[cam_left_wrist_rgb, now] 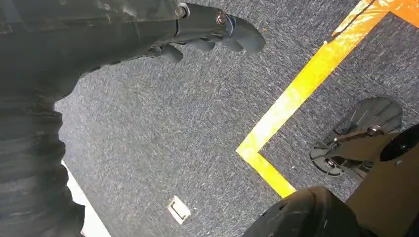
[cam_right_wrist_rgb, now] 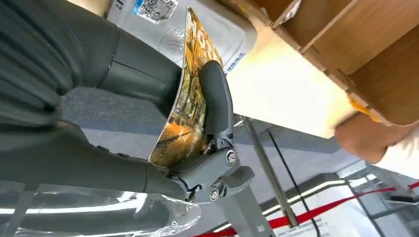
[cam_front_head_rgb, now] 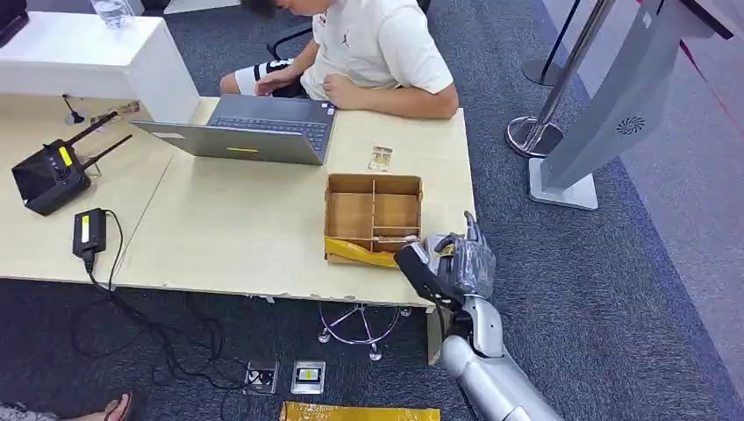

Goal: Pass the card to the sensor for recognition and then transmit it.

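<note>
Currently the right hand (cam_front_head_rgb: 452, 263), at lower right of the head view beside the divided box (cam_front_head_rgb: 373, 209) on the tabletop (cam_front_head_rgb: 237, 237), pinches the card (cam_right_wrist_rgb: 190, 94) upright, so the next move likely requires carrying it to the sensor.

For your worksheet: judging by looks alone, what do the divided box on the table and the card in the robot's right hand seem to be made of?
Divided box: probably thin wood or brown board, matt, with slotted flat partitions. Card, pinched in the right robot hand: likely glossy printed plastic or coated paper; it bends and reflects light.
</note>
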### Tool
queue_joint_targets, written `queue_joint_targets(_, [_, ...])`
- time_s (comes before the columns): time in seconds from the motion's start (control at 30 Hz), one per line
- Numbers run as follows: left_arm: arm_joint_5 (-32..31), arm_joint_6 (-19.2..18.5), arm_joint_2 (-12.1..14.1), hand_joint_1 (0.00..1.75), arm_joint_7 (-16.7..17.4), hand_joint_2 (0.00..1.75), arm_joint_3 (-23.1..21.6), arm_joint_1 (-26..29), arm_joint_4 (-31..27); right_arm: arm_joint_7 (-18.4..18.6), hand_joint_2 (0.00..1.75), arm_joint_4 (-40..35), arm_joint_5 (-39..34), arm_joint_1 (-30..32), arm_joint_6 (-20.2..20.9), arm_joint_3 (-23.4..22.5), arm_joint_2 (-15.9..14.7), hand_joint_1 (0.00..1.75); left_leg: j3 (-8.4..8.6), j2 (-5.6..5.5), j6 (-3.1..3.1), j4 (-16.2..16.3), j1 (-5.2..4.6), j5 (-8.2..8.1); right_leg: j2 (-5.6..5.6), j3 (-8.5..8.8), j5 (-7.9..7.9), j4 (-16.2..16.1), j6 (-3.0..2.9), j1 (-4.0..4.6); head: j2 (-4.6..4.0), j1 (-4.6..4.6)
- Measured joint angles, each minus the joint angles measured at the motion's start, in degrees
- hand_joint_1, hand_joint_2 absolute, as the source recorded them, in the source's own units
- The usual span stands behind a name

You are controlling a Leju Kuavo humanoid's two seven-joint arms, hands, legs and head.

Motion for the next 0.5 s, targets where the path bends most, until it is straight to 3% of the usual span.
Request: queue_joint_targets(0.5, [0.0,0.0,0.0,0.0,0.2,1.75,0.0,0.0,0.0,4.6,1.75,2.4,-1.3,0.0,2.5,-1.3,0.1,1.75,0.0,0.0,0.0,0.0,0.0,0.0,0.0,0.0,0.0,0.0,0.0,0.0,0.0,0.0])
